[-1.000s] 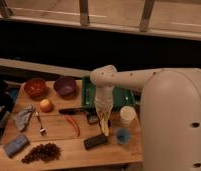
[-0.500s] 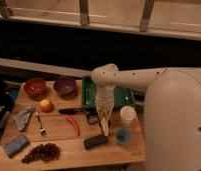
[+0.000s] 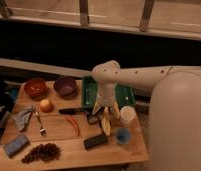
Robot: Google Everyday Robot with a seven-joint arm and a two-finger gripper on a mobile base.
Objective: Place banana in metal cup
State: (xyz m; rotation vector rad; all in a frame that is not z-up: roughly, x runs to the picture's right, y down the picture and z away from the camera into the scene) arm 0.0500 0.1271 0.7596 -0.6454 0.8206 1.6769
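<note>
**A:** So where's the gripper (image 3: 105,114) at now? Half a second back it was hanging over the middle of the desk (image 3: 69,150), right in front of the green tray (image 3: 125,95).

**B:** Pretty much the same spot. The arm (image 3: 129,77) comes in from the right and bends down, and the gripper points at the desk just in front of the tray. It has barely shifted since the earlier frame. The fingers (image 3: 98,107) are wide open above the banana (image 3: 105,125), which lies below them on the desk beside the dark block (image 3: 95,141).

**A:** And the metal cup?

**B:** There's a small dark thing (image 3: 93,118) right by the left finger, at the end of the black knife (image 3: 71,111). Could be the cup, but I honestly can't tell. The banana isn't in any cup, that much shows.

**A:** Anything else moved?

**B:** Nope, all where it was. White cup (image 3: 127,115) just right of the gripper, blue cup (image 3: 123,135) in front of it. Chili (image 3: 73,125) to the left, apple (image 3: 45,105), red bowl (image 3: 35,87) and purple bowl (image 3: 65,86) at the back left. Fork (image 3: 40,125), rag (image 3: 23,117), sponge (image 3: 15,145) and grapes (image 3: 41,153) along the left and front.
</note>
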